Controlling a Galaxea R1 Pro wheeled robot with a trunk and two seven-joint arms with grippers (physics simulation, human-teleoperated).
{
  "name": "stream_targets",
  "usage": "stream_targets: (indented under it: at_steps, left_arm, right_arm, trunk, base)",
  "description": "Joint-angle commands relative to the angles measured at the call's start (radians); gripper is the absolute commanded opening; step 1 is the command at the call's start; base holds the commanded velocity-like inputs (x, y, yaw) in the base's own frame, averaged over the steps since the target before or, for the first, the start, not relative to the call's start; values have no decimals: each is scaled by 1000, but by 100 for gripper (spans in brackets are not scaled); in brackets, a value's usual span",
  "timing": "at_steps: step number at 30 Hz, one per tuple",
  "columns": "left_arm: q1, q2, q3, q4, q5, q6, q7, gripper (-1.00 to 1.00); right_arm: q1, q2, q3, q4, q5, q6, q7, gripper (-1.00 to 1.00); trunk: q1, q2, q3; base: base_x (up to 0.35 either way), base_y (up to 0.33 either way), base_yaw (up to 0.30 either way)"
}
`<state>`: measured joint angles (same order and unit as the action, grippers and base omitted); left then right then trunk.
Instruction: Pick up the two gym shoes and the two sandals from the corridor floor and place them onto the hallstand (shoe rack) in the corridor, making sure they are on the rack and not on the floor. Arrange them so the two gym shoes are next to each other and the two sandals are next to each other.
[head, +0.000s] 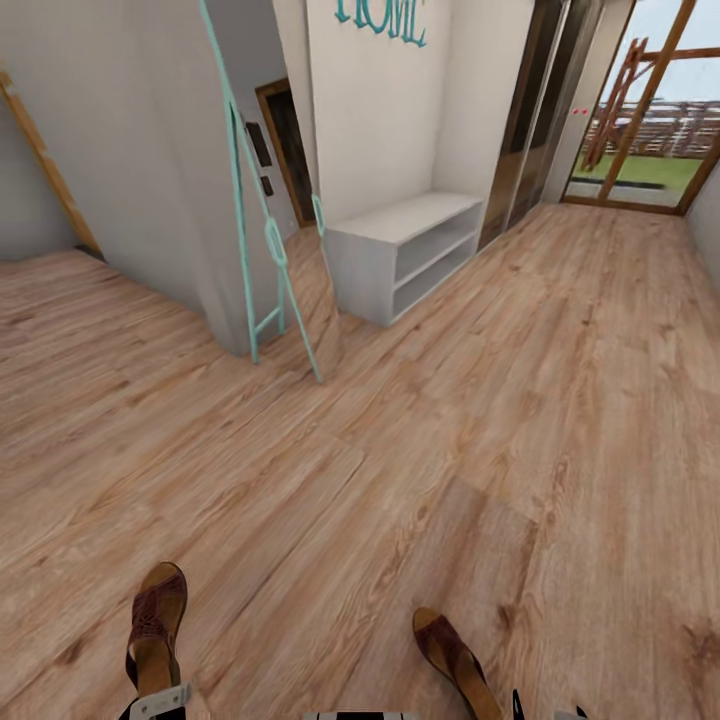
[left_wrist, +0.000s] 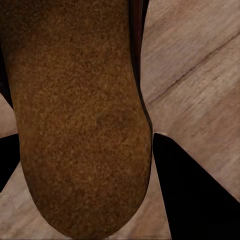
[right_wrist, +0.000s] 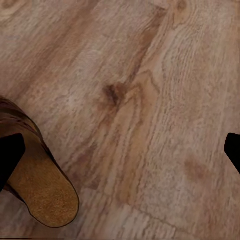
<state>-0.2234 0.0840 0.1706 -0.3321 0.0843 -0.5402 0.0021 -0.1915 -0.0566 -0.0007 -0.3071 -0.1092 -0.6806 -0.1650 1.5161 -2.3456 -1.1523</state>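
The corridor floor (head: 420, 450) is showing as light brown wood-plank laminate with strong grain and dark knots; one brown leather sandal is lying on it near the robot and another is held up in the left gripper, well apart from each other, the left sandal (head: 155, 625) with a woven strap and tan footbed, the right sandal (head: 458, 660) flatter and angled. In the left wrist view the grainy, suede-like tan footbed of the left sandal (left_wrist: 80, 120) is held between the dark fingers (left_wrist: 195, 195) of the left gripper (left_wrist: 82, 165), which are standing apart on either side of it. The right gripper (right_wrist: 122, 150) is hanging wide open over bare planks, the right sandal's rounded heel (right_wrist: 42, 192) just beside one finger (right_wrist: 9, 155). The pale grey hallstand (head: 400, 250), boxy with open shelves, is standing far ahead against the wall under teal letters (head: 385, 20).
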Motion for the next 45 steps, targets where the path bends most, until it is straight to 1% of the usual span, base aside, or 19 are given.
stream_targets:
  at_steps: [1,5,10,17,26,45]
  left_arm:
    - [-1,0,-3,1,6,-3,1,-100]
    - [-1,0,-3,1,6,-3,1,-100]
    - [-1,0,-3,1,6,-3,1,-100]
    - [-1,-2,-3,1,6,-3,1,-100]
    - [-1,-2,-3,1,6,-3,1,-100]
    - [-1,2,-4,1,6,-2,1,-100]
  right_arm:
    - [0,0,2,0,-9,-4,2,100]
    - [0,0,2,0,-9,-4,2,100]
    - [0,0,2,0,-9,-4,3,100]
    - [0,0,1,-1,-9,-4,3,100]
    - [0,-2,2,2,-6,-3,7,100]
    - [0,-8,4,5,-3,-2,8,100]
  trunk:
    - [0,0,0]
    - [0,0,5]
    - [0,0,8]
    - [0,0,8]
    - [0,0,8]
    - [0,0,8]
  base:
    - [-183,-134,218]
    - [-211,-154,218]
    - [-56,-39,121]
    - [-24,-33,16]
    - [-105,-158,1]
    - [-6,-8,0]
